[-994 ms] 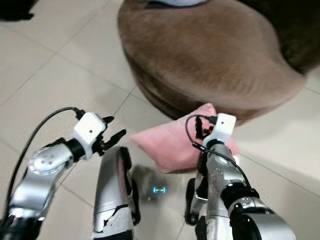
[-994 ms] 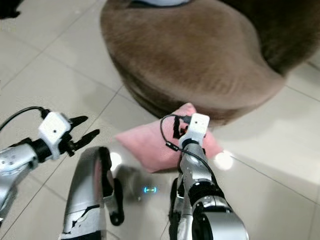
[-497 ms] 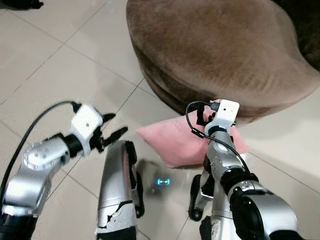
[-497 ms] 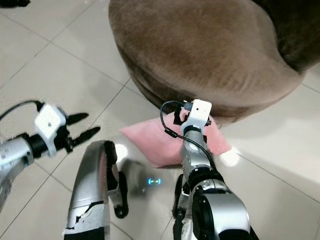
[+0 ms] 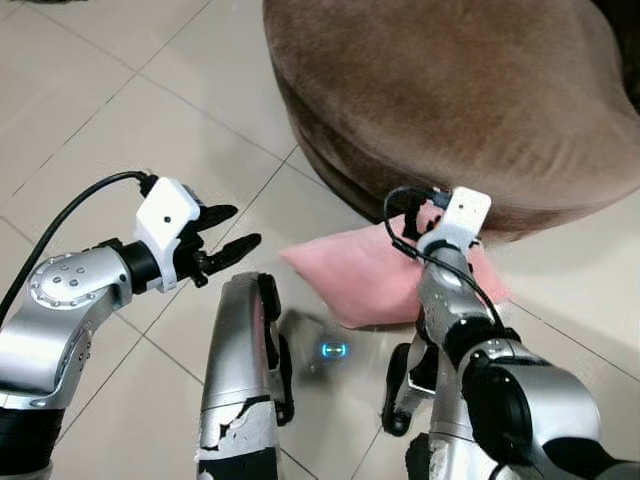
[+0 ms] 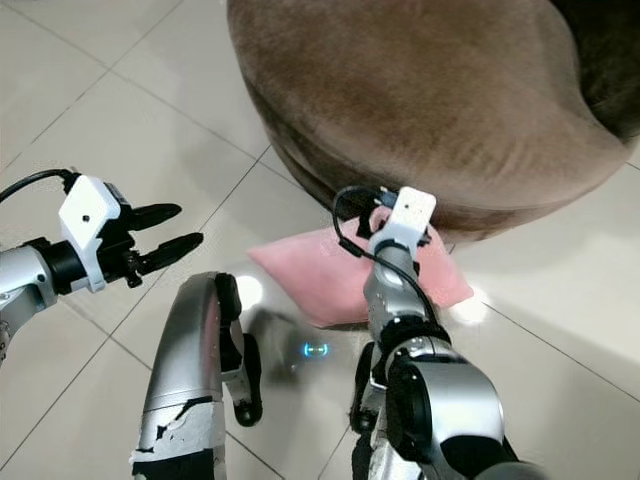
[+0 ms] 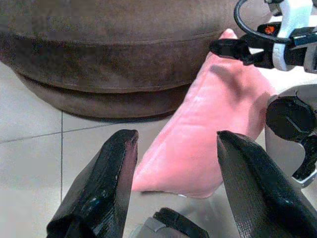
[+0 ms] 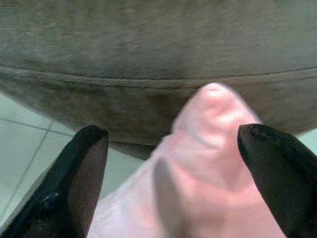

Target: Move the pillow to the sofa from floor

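1. The pillow [image 5: 375, 280] is on the floor [image 5: 90, 130], its far corner tucked against the base of the sofa [image 5: 450, 90]. Nothing has been lifted yet, so the whole job of moving it is left to do.

2. The right hand [image 8: 183, 163] hangs over the pillow's far end, at about 1 o'clock from the robot. In the right wrist view its two fingers [image 8: 69, 183] are spread wide to either side of the pink corner, and I can't tell whether they are touching the fabric.

3. The left hand [image 5: 225, 232] is out at about 10 o'clock, above bare tile and well apart from the pillow. Its fingers [image 7: 99, 188] are also spread, pointing toward the pillow's near edge.

4. By my reckoning this is the reach-in stage: both hands are lined up but neither has a hold.

5. What remains, as I judge it: bring a hand down onto the pillow, pinch it, raise it past the sofa's rim, and let it go on the brown seat at 12 o'clock.

6. The seat has plenty of bare room.

7. The pillow looks soft and floppy, so a grip on one corner may let the rest droop and drag against the sofa's side.
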You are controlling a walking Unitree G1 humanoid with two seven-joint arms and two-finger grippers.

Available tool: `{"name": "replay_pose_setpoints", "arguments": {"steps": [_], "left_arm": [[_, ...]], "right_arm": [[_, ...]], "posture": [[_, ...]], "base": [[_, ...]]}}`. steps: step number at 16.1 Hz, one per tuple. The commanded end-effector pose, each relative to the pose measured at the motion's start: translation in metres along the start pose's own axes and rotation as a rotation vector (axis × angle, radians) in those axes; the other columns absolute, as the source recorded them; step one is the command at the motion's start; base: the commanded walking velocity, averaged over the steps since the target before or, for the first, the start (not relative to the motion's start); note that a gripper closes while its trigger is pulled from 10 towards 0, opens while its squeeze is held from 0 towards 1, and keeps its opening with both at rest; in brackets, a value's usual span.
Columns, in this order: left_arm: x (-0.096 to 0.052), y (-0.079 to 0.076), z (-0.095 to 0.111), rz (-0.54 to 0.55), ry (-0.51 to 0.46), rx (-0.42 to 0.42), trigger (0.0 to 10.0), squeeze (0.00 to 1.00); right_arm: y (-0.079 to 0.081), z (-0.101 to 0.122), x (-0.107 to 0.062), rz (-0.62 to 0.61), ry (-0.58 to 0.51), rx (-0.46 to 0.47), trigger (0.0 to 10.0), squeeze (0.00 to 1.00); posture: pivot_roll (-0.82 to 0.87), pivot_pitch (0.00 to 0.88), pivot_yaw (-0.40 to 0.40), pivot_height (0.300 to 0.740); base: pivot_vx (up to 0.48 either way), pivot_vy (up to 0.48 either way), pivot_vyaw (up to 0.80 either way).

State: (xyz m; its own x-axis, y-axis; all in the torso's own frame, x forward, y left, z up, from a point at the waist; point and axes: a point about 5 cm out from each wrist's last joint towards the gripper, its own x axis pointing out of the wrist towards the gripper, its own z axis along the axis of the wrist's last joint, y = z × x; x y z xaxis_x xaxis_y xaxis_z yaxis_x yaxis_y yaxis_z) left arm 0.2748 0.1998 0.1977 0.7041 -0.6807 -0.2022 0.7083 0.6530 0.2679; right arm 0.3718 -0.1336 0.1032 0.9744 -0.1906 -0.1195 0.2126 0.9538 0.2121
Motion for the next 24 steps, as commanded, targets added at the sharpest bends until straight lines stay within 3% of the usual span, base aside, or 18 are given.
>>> {"name": "replay_pose_setpoints", "arguments": {"steps": [1, 5, 8, 9, 12, 13, 15, 18, 21, 24], "left_arm": [[-0.002, -0.007, 0.000, -0.028, 0.011, -0.005, 10.0, 0.00], [-0.008, -0.010, 0.002, -0.038, 0.030, 0.003, 10.0, 0.00], [-0.013, -0.008, 0.002, -0.026, 0.052, 0.015, 10.0, 0.00], [-0.014, -0.007, 0.002, -0.024, 0.051, 0.016, 10.0, 0.00], [-0.011, -0.001, -0.001, 0.045, 0.026, -0.029, 10.0, 0.00], [-0.008, -0.002, -0.004, 0.050, 0.023, -0.038, 10.0, 0.00], [0.008, -0.011, -0.014, 0.058, -0.008, -0.073, 10.0, 0.00], [0.020, -0.018, -0.016, 0.043, -0.024, -0.082, 10.0, 0.00], [0.018, -0.016, -0.017, 0.047, -0.025, -0.060, 10.0, 0.00], [0.009, -0.010, -0.017, 0.069, -0.012, -0.035, 10.0, 0.00]], "right_arm": [[0.003, -0.013, -0.004, 0.005, 0.072, 0.015, 10.0, 0.00], [0.014, -0.023, -0.009, 0.036, 0.129, -0.044, 10.0, 0.00], [0.009, -0.034, -0.013, -0.009, 0.164, -0.128, 10.0, 0.00], [0.008, -0.034, -0.014, -0.009, 0.151, -0.123, 10.0, 0.00], [0.003, -0.015, -0.010, 0.004, 0.001, 0.113, 10.0, 0.00], [0.004, -0.011, -0.010, 0.016, -0.027, 0.125, 10.0, 0.00], [0.010, 0.003, -0.011, 0.061, -0.148, 0.119, 10.0, 0.00], [0.007, 0.005, -0.011, 0.064, -0.174, 0.049, 10.0, 0.00], [-0.003, 0.004, -0.010, 0.020, -0.170, 0.037, 10.0, 0.00], [-0.005, 0.009, -0.007, -0.004, -0.174, 0.039, 10.0, 0.00]], "posture": [[0.54, 0.460, 0.058, 0.500], [0.56, 0.451, 0.059, 0.500], [0.57, 0.471, 0.071, 0.500], [0.56, 0.472, 0.078, 0.500], [0.43, 0.439, 0.072, 0.500], [0.40, 0.424, 0.068, 0.500], [0.32, 0.417, 0.057, 0.490], [0.30, 0.418, 0.052, 0.465], [0.32, 0.409, 0.048, 0.430], [0.35, 0.406, 0.047, 0.430]], "base": [[0.000, 0.000, 0.00], [0.000, 0.000, 0.00], [0.000, 0.000, 0.00], [0.000, 0.000, 0.00], [0.000, 0.000, 0.00], [0.000, 0.000, 0.00], [0.000, 0.000, 0.00], [0.000, 0.000, 0.00], [0.000, 0.000, 0.00], [0.000, 0.000, 0.00]]}}
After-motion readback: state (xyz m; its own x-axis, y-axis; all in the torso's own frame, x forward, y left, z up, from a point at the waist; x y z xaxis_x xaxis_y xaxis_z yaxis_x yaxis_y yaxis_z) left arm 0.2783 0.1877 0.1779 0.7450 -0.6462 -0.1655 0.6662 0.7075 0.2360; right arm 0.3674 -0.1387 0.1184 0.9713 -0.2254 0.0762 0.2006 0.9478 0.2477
